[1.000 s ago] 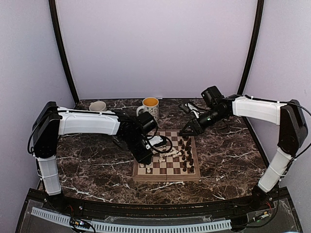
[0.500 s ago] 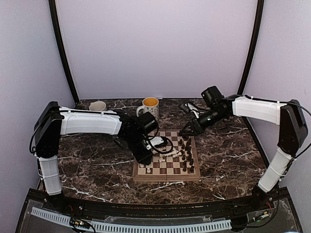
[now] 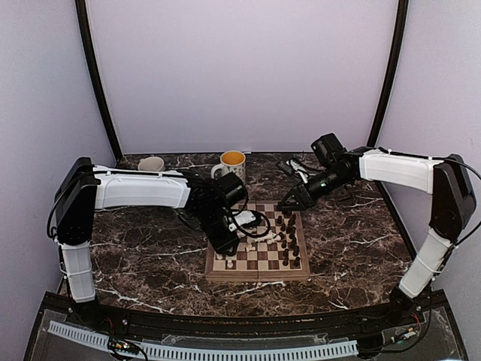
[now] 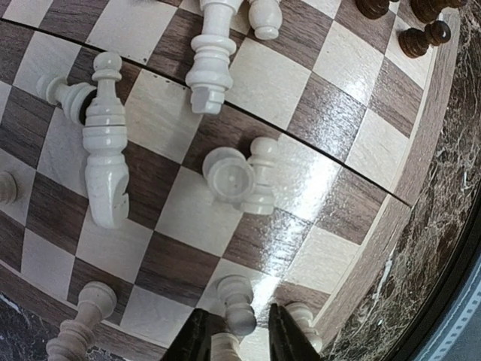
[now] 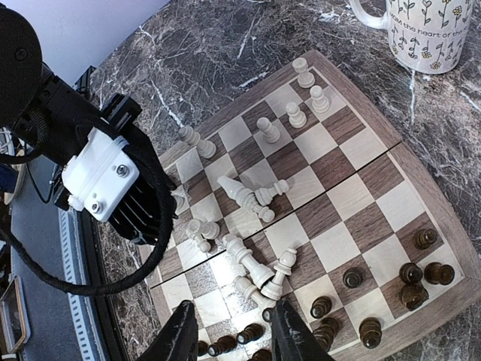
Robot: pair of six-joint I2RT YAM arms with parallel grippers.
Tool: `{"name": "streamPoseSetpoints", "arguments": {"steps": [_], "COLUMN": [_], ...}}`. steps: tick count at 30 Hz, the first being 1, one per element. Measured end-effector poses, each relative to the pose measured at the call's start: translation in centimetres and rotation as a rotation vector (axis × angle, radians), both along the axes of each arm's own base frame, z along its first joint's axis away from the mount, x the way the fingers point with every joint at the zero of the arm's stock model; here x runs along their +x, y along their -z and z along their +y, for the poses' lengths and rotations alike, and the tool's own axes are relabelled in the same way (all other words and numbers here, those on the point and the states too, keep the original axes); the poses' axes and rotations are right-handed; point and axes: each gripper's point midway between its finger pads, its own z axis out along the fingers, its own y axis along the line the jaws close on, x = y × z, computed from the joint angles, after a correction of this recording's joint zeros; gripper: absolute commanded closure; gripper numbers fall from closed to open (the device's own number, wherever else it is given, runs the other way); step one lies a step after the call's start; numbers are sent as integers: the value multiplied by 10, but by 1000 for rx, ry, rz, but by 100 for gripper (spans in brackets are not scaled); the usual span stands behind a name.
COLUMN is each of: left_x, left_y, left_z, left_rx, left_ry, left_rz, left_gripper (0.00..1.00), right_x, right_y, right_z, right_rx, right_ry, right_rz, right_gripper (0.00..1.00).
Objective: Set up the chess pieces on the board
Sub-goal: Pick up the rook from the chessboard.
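Note:
The board (image 3: 259, 275) lies mid-table, with its corner filling the left wrist view (image 4: 353, 154). My left gripper (image 4: 240, 332) hangs low over the board's near left corner (image 3: 223, 247). Its jaws stand apart on either side of an upright white pawn (image 4: 234, 299) without touching it. More white pawns stand close by (image 4: 304, 320). Several white pieces lie toppled in the middle (image 4: 105, 154) (image 5: 270, 263). Dark pieces (image 5: 409, 286) stand in a cluster along the right side (image 3: 289, 241). My right gripper (image 5: 233, 331) hovers open and empty above the board's far right corner (image 3: 289, 203).
A white mug with a yellow inside (image 3: 231, 165) stands just behind the board, and it also shows in the right wrist view (image 5: 428, 30). A second pale mug (image 3: 152, 164) sits at the back left. Dark marble table (image 3: 135, 256) surrounds the board.
My left gripper's jaws have spread apart, letting go of the white pawn that now stands on its square. The right arm has not moved.

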Motion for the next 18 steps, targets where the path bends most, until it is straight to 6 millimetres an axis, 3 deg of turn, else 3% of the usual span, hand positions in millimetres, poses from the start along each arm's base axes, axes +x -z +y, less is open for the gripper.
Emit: {"name": "streamPoseSetpoints", "arguments": {"steps": [10, 18], "left_x": [11, 33], "left_y": [-15, -40], "left_z": [-12, -44], "left_rx": [-47, -175], "left_ry": [-8, -57], "left_rz": [-49, -110], "left_gripper": [63, 60], "right_x": [0, 5], "right_y": [0, 0], "right_z": [0, -6], "right_rx": [0, -1], "right_ry": [-1, 17], "right_rz": [-2, -1], "right_gripper": [66, 66]}}
